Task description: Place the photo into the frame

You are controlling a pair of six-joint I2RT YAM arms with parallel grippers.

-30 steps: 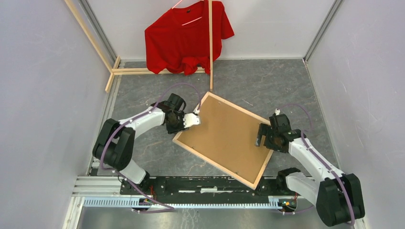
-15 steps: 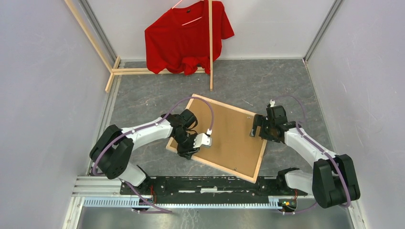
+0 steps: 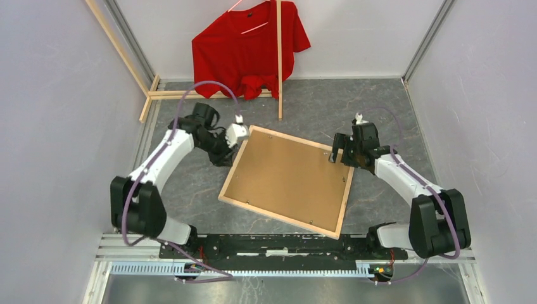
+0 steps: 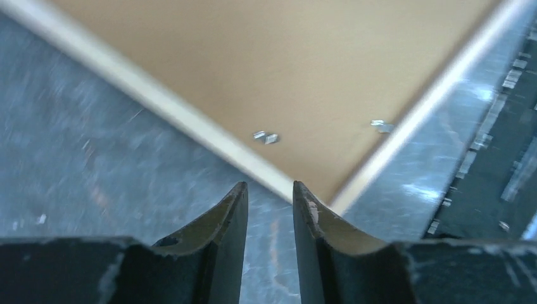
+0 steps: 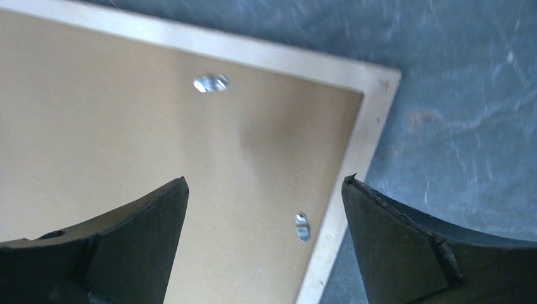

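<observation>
The frame [image 3: 278, 218] lies back side up on the grey table, its pale wood rim around a brown cardboard backing [image 3: 288, 180]. The photo is hidden. My left gripper [image 3: 229, 151] hovers just off the frame's far left corner. In the left wrist view the left gripper [image 4: 269, 185] is open a narrow gap and empty, with the frame's corner [image 4: 316, 197] right ahead. My right gripper [image 3: 339, 157] hovers over the far right corner. In the right wrist view the right gripper [image 5: 265, 178] is wide open and empty above the backing [image 5: 126, 126] and rim [image 5: 354, 158].
Small metal clips [image 5: 302, 226] sit along the backing's edge. A red T-shirt [image 3: 247, 47] hangs on a rack of pale wooden poles [image 3: 279, 63] at the back. A black rail [image 3: 272, 244] runs along the near edge. Walls close in on both sides.
My left arm has swung from over the backing's near left part to the far left corner. The frame has turned a little and slid left. My right gripper has moved slightly farther away.
</observation>
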